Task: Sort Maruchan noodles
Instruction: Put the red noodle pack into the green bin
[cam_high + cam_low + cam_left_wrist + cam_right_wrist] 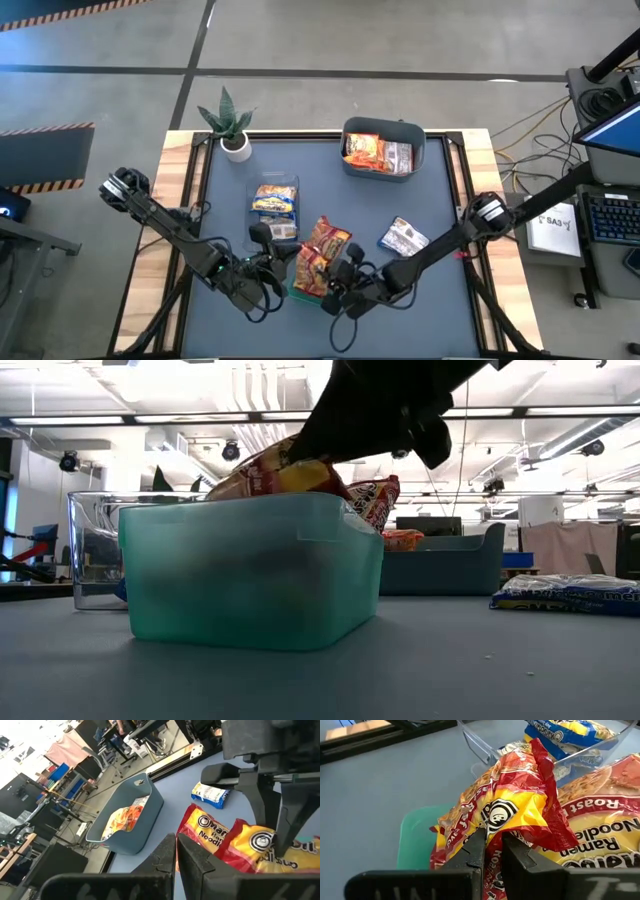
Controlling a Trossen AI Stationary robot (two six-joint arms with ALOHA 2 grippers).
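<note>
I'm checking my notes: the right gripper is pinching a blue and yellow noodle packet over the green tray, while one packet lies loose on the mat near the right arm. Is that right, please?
Not quite: the packet pinched by the right gripper is orange-red and yellow, as the right wrist view shows. The rest holds: it is over the green tray, and the high view shows the loose packet on the mat.
</note>
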